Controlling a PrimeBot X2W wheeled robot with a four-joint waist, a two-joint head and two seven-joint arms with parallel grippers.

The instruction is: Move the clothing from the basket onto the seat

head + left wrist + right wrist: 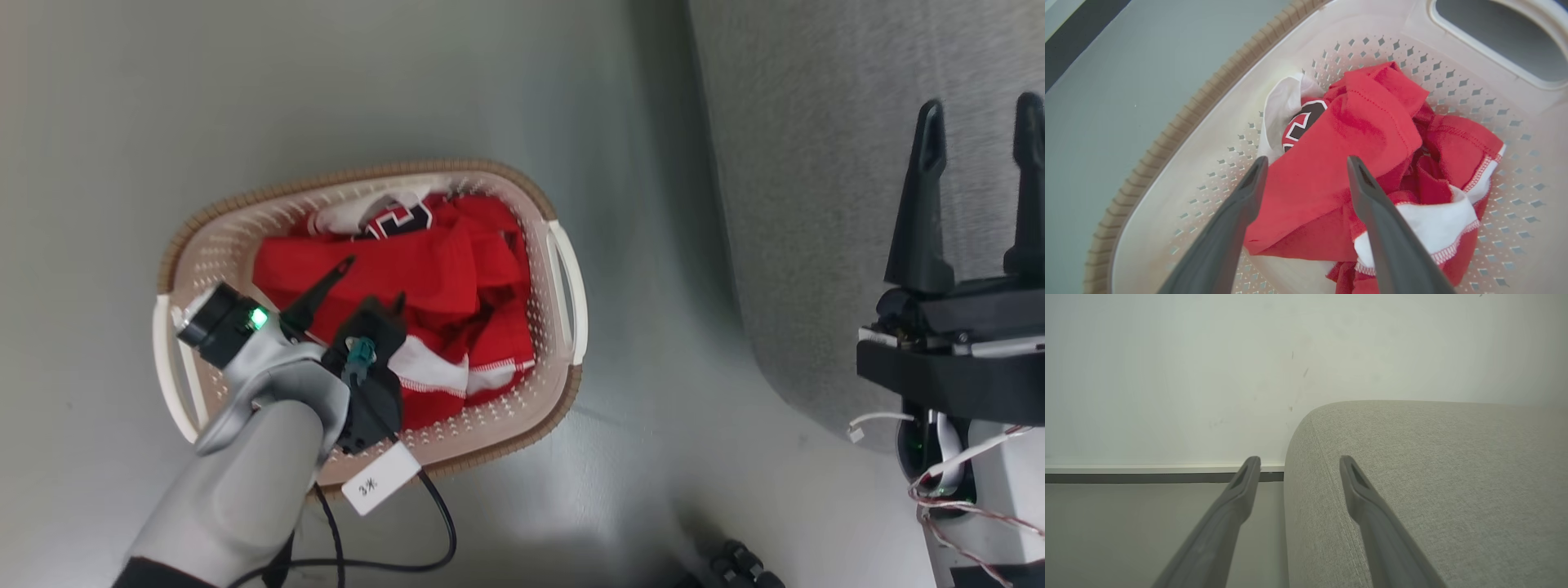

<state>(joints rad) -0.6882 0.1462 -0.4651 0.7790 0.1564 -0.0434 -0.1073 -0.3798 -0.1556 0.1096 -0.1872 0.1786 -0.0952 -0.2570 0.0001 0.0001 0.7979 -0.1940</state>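
the clothing [457, 261] lies heaped in the basket [245, 204], on the floor [122, 98] left of the seat [816, 163]. the left gripper [1307, 160] hovers just above the red fabric, jaws wide apart, nothing held. step in hand: approach for a first pick. next move: lower onto a raised fold, then close. the right gripper [980, 104] stands with jaws apart near the seat.
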